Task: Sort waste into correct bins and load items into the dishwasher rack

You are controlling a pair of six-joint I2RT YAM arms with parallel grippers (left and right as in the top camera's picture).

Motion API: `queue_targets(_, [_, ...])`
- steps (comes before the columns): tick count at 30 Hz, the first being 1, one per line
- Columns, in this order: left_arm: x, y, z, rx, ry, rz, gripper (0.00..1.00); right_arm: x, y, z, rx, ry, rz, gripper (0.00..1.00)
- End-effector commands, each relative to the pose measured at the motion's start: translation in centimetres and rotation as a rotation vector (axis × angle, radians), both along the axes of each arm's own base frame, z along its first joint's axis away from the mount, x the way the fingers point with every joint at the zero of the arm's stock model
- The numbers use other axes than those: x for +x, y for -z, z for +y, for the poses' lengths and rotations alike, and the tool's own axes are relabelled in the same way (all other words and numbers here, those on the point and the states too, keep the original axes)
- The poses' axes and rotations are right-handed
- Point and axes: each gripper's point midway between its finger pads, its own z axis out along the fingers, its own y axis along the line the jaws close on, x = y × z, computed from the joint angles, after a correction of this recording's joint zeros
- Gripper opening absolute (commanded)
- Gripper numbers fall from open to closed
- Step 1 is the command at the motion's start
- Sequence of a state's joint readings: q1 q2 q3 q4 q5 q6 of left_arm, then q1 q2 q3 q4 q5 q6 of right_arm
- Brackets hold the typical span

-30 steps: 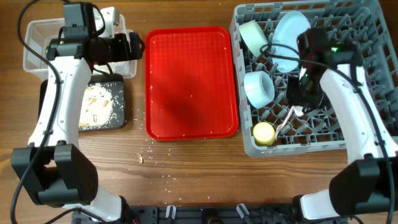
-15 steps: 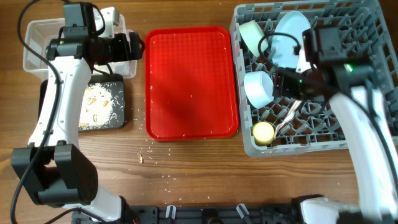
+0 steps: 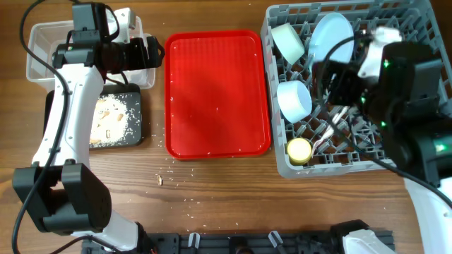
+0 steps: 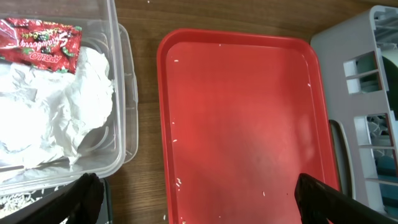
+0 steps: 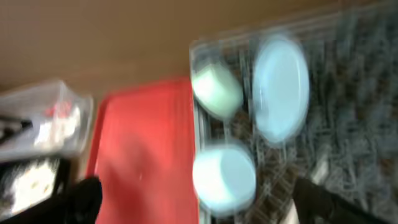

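Observation:
The grey dishwasher rack (image 3: 281, 166) at the right holds a pale blue plate (image 3: 328, 35), a mint bowl (image 3: 288, 41), a blue bowl (image 3: 294, 100), a yellow cup (image 3: 299, 150) and a white utensil (image 3: 327, 137). My right gripper (image 3: 332, 81) hangs open high above the rack with nothing in it. Its own view is blurred, with the blue bowl (image 5: 224, 174) below. My left gripper (image 4: 199, 199) stands open and empty over the clear tub's right edge. The clear tub (image 4: 121, 93) holds the red wrapper (image 4: 40, 43) and the white napkin (image 4: 56, 118).
A black tray (image 3: 134, 134) with beige food scraps (image 3: 109, 120) lies in front of the clear tub (image 3: 42, 32). The red serving tray (image 3: 217, 92) fills the middle. Crumbs (image 3: 161, 180) dot the wood near the front.
My right arm has lifted up out of the rack toward the camera and its gripper has opened, leaving the white utensil in the rack. The left arm has not moved.

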State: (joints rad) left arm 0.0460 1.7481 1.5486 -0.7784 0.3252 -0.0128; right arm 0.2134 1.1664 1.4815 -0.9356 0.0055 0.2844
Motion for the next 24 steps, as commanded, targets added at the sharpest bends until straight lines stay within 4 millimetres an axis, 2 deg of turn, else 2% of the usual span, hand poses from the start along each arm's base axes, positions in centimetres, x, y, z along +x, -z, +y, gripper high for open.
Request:
queue_targets(1, [0.2,-1.0,-0.1,0.008,0.005,-0.028,1.0,0.5,0.3,-1.4,-0.145,-0.071,-0.166,1.0])
queue_targets(3, [0.2,-1.0,-0.1,0.008,0.005,-0.028,1.0,-0.4,1.5,-2.5,-0.109,-0.058,-0.261,1.0])
queue_targets(5, [0.2,-1.0,-0.1,0.008,0.005,-0.028,1.0,-2.2,3.8,-3.6,-0.071,-0.05,-0.341,1.0])
queue_targets(7, [0.2,-1.0,-0.1,0.008,0.005,-0.028,1.0,-4.7,7.2,-4.8,-0.064,-0.018,-0.409,1.0])
queue_targets(10, [0.2,-1.0,-0.1,0.008,0.005,-0.028,1.0,-6.9,10.8,-5.5,-0.08,0.017,-0.474,1.0])
queue_targets(12, [0.2,-1.0,-0.1,0.008,0.005,-0.028,1.0,-7.5,12.3,-6.0,-0.094,0.046,-0.528,1.0])
queue_targets(16, [0.2,-1.0,-0.1,0.008,0.005,-0.028,1.0,-7.8,13.9,-6.0,-0.102,0.051,-0.632,1.0])
queue_targets(24, [0.2,-1.0,-0.1,0.008,0.005,-0.028,1.0,-7.7,16.8,-6.3,-0.106,0.068,-0.655,1.0])
